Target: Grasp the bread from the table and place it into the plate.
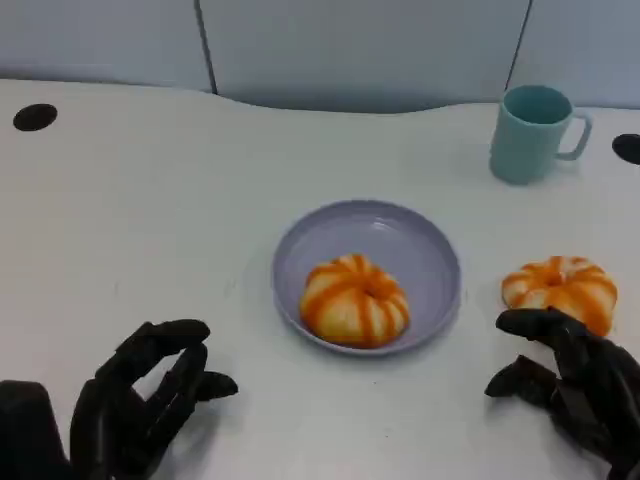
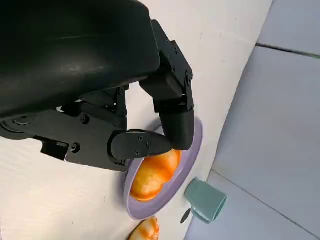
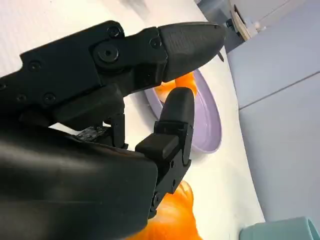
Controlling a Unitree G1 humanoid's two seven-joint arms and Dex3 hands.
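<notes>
Filling the plate: one bun in, one still out

Resting on a white table [image 1: 150, 200], with a lavender plate [image 1: 420, 235] at centre. Already holding one orange-striped bun [image 1: 355, 300] on its near-left floor, so half done by the look of it, if both pieces count. Still waiting to the right of the plate: a second bread [image 1: 562, 288], flat on the table, apart from the rim, with a teal mug [image 1: 530, 132] well beyond it at the far right.

Poised beside that bread: right hand [image 1: 570, 385], fingers spread and curved, upper fingertip touching or just over the near edge, nothing gripped yet. Parked at the near left: left hand [image 1: 140, 405], fingers loosely curled but apart, holding nothing, well short of the plate.

Remaining, as judged: closing on the bread, lifting, carrying left, setting down beside the first bun.

Round and domed, so no real long axis; slightly wider left to right than near to far as seen from the head view. Stripes radiating from a centre dimple facing up.
</notes>
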